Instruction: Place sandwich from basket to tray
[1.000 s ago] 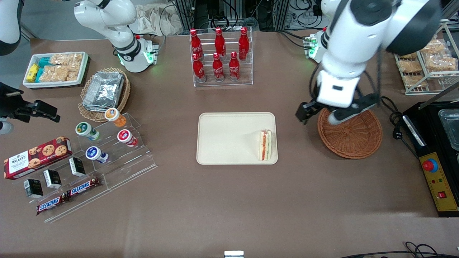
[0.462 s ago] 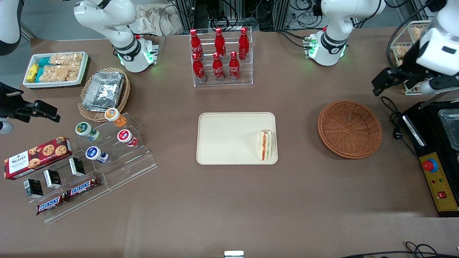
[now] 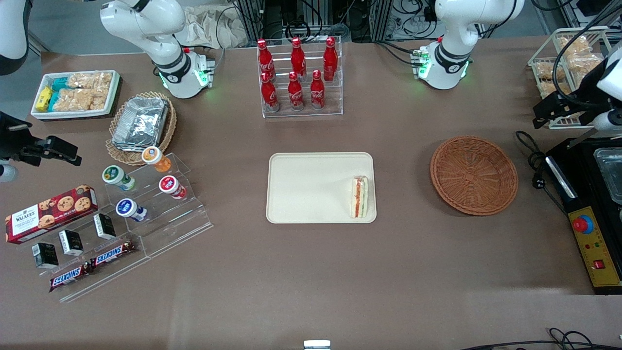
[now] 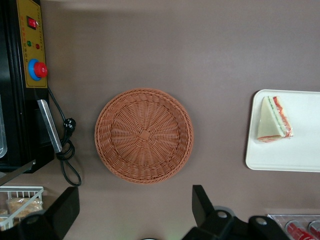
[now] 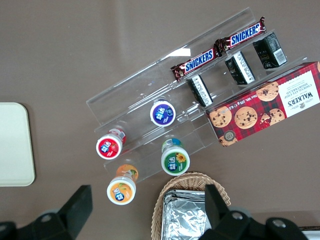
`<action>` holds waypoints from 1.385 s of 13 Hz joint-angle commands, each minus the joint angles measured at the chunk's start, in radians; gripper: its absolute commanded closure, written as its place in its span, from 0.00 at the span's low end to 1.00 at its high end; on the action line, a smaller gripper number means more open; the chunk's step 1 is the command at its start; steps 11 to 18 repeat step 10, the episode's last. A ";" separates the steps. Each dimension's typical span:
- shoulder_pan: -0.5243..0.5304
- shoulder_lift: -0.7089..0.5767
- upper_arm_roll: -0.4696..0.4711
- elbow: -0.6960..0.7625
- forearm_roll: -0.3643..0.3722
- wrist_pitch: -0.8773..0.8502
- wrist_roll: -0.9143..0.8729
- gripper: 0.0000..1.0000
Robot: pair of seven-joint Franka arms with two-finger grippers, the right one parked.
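Observation:
The sandwich (image 3: 359, 197) (image 4: 272, 119) lies on the cream tray (image 3: 311, 189) (image 4: 300, 150), at the tray's end nearest the basket, its red and green filling edge showing. The reddish-brown wicker basket (image 3: 474, 175) (image 4: 144, 135) sits beside the tray with nothing in it. My gripper (image 3: 571, 116) (image 4: 132, 212) is open and holds nothing. It hangs high above the table at the working arm's end, apart from the basket, between the wire rack and the black appliance.
A wire rack of snack packets (image 3: 568, 53), a black appliance with a yellow control panel (image 3: 595, 243) and a coiled cable (image 3: 534, 160) lie near the gripper. A rack of red bottles (image 3: 299, 78) stands farther from the front camera than the tray. An acrylic snack stand (image 3: 146, 194) stands toward the parked arm's end.
My gripper has swung from over the basket out toward the working arm's end of the table. Sandwich, tray and basket have not moved.

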 commanded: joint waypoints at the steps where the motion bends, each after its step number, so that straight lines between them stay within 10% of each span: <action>1: -0.012 -0.011 0.002 -0.019 -0.003 0.011 0.016 0.00; 18: -0.009 0.003 0.002 0.006 -0.013 0.004 0.021 0.00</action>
